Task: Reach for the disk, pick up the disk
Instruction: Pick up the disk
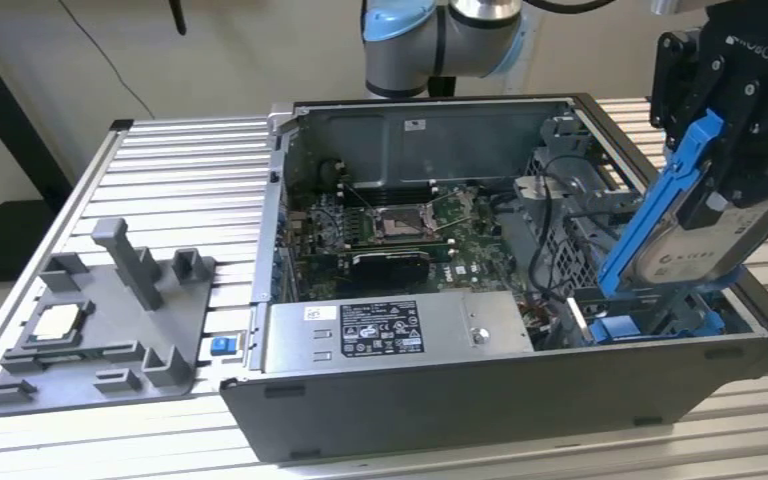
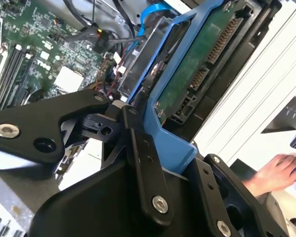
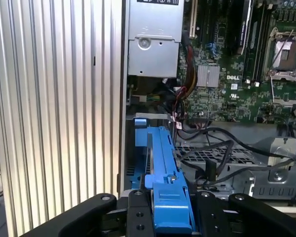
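The gripper (image 1: 738, 150) has its fingers (image 3: 138, 217) clamped on the blue frame of the disk (image 1: 684, 245). The disk hangs edge-up, tilted, partly raised above its bay at the open computer case's (image 1: 491, 400) corner, apparently for clean extraction.

Open computer case (image 1: 491, 400) on slatted table (image 1: 171, 180)

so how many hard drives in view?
1: the blue-framed silver metal disk, held tilted in the black pincer above the open grey computer case. More may sit hidden in its bays.
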You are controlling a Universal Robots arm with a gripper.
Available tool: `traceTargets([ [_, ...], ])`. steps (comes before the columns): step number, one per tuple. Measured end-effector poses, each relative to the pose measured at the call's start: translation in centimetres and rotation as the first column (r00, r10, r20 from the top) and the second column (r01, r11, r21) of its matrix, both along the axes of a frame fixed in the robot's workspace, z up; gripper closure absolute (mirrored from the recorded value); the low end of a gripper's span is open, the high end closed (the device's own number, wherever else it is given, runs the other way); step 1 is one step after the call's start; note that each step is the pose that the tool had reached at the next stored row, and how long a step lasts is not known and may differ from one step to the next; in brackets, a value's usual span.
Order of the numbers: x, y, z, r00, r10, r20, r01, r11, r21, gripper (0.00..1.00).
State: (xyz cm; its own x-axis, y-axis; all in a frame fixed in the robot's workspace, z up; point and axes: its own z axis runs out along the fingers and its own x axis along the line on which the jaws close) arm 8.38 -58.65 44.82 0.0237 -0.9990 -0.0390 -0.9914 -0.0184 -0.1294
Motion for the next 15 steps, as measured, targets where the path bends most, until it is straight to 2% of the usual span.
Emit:
traceTargets([
  [8, 0.0, -0.87, -1.44, 1.0, 0.0, 0.0, 0.0, 1.0, 0.0, 1.0],
  [15, -0.6, -0.92, -2.25, 1.0, 0.0, 0.0, 0.0, 1.0, -0.0001, 1.0],
])
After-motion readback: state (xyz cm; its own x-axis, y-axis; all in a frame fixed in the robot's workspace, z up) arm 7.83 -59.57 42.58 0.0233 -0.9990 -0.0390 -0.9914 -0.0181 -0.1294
